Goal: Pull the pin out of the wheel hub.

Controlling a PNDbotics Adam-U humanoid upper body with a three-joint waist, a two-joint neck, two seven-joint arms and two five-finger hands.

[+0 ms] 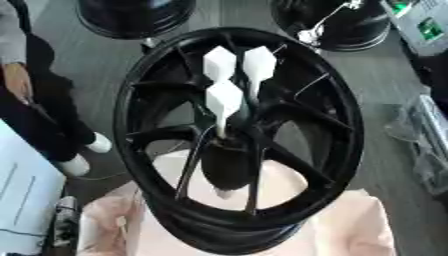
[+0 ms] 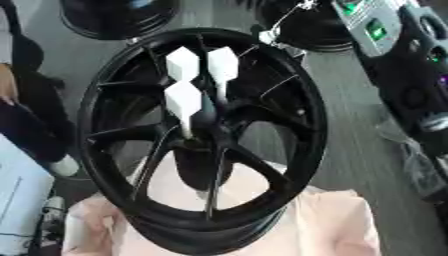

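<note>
1. Three white pins stand up out of the centre of the black wheel hub [image 1: 241, 150], and all three look seated to me, so I judge the job has not begun.
2. Nearest me is the front pin [image 1: 223, 100], its stem running down into the hub; behind it stand the back-left pin [image 1: 219, 62] and the back-right pin [image 1: 260, 64], close together.
3. I cannot make out my fingers in either eye view right now, so I cannot say whether they are spread, pressed together or pinching anything. Nothing is gripping a pin, that much is plain.
4. What is left, as I read it: bring a hand in over the rim, close on one white head, and draw it straight up along its stem.
5. Around the work: the wheel sits on a pale pink cloth [image 1: 359, 225] spread under it.
6. Two more dark wheels lie beyond it, one at far left [image 1: 136, 17] and one at far right [image 1: 337, 22].
7. My grey right arm with green patches [image 2: 381, 27] sits off to my right.
8. In the way: the pin heads crowd each other, so reaching one without knocking its neighbours looks tricky, and the spokes close in around the stems.
</note>
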